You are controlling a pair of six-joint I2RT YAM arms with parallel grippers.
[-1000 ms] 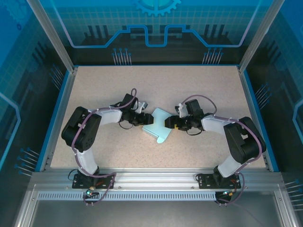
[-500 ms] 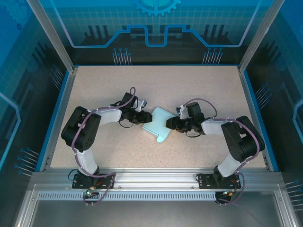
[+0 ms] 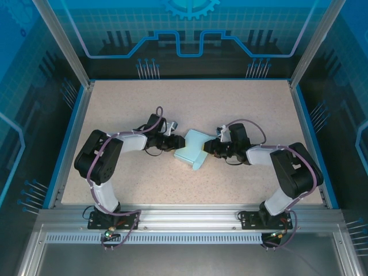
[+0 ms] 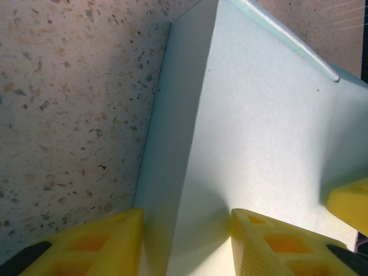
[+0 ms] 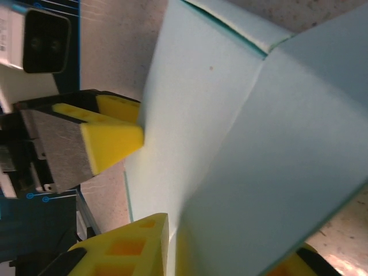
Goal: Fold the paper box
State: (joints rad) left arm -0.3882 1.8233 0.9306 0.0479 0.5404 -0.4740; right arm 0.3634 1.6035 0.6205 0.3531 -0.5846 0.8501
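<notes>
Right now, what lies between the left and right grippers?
The box, partly folded. In the top view it fills the stretch between the left gripper and the right gripper. The left wrist view shows its card between the fingers.

Left claw (image 4: 187, 233), right claw (image 5: 230, 244): both part open.

The paper box (image 4: 247, 144) looks like thin card to me, pale blue, smooth and not shiny, with sharp creases. The yellow finger pads (image 4: 98, 244) look matt and have little square holes; they may be rubber or soft plastic, I can't tell from this close. The table top (image 3: 230, 103) is speckled sandy stuff, dull and a bit grainy. The arms (image 3: 100, 161) have shiny black and white plastic shells. The frame (image 3: 184, 217) in front is bare silvery metal.
</notes>
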